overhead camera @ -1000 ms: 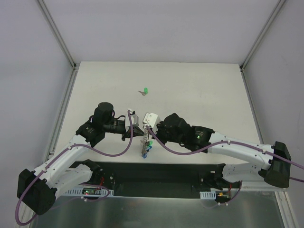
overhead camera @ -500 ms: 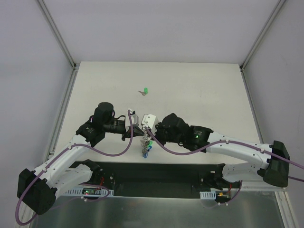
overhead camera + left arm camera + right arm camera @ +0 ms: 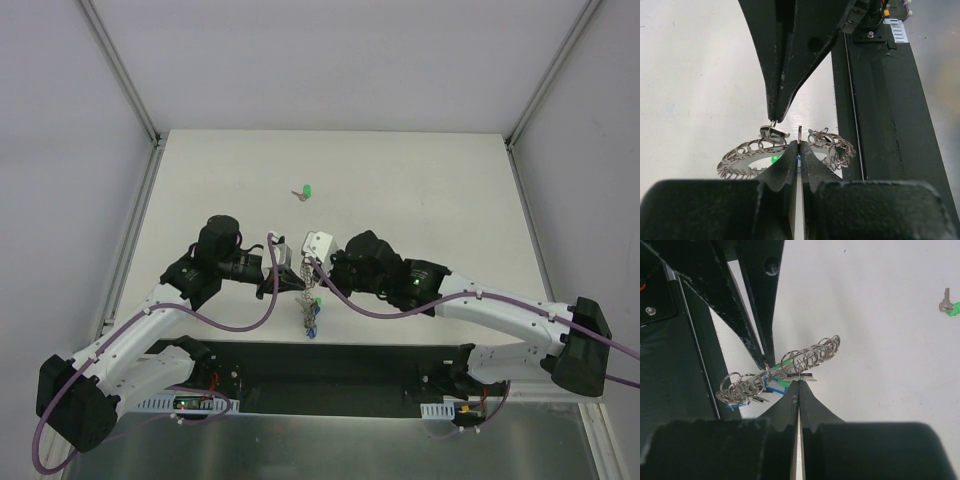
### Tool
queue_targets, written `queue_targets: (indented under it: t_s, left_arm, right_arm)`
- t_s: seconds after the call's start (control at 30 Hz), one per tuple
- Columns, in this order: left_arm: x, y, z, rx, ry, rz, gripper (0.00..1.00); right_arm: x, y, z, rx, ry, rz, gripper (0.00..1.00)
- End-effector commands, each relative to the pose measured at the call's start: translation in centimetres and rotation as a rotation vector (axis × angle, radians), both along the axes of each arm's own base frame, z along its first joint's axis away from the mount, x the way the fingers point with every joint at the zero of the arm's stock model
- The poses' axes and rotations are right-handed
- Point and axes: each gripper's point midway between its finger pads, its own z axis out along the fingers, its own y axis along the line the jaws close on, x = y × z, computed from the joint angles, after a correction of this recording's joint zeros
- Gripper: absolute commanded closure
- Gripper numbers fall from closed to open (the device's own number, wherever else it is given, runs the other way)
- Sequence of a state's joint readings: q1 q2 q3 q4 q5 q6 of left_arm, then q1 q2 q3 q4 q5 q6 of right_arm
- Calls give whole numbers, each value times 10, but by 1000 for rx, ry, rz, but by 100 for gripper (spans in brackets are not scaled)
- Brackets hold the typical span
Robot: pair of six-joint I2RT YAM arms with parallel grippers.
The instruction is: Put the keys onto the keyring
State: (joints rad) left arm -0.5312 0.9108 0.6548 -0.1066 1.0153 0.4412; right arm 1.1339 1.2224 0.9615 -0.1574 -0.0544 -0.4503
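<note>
**Right wrist nudged slightly rightward; left gripper pinches the ring, right a small loop**

Left gripper (image 3: 799, 145) has its tapered black fingers pressed together on the rim of the keyring (image 3: 747, 159). Right gripper (image 3: 799, 384) likewise pinches a thin wire loop. The flat grey ring, fringed with coiled loops, hangs at mid-frame, with blue and green keys (image 3: 313, 312) dangling beneath. A green-headed key (image 3: 306, 191) lies at upper centre on the matte white table (image 3: 420, 190).

Bright, even overhead light whitens the table (image 3: 400, 180); near fingers (image 3: 785, 170) loom dark and blurred.
</note>
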Motion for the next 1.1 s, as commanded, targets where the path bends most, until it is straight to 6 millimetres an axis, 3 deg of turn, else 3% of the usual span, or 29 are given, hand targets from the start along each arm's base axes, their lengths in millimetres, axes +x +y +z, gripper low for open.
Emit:
queue_targets:
  t_s: [0.0, 0.17, 0.27, 0.47, 0.7, 0.77, 0.87, 1.07]
  left_arm:
    - [-4, -6, 15, -61, -66, -56, 100]
    - [7, -4, 14, -39, -88, 11, 100]
    - [16, 0, 12, -17, -97, 74, 100]
    - [29, 12, 20, 0, -159, 203, 100]
    - [28, 36, 34, 12, -166, 367, 100]
    - [25, 43, 37, 4, -171, 403, 100]
    - [20, 50, 35, 9, -171, 431, 100]
    - [17, 58, 34, 13, -206, 451, 100]
  right_arm:
    - [7, 5, 27, 79, -30, 9, 99]
    - [13, -10, 25, 56, -19, -31, 99]
    - [21, -29, 6, -37, 20, -87, 99]
    - [19, -92, -50, -341, 165, -201, 99]
    - [36, -172, -79, -800, 174, -361, 99]
    - [36, -187, -86, -905, 202, -369, 99]
    - [39, -193, -103, -1027, 230, -351, 99]
    - [60, -156, -124, -1030, 249, -283, 99]
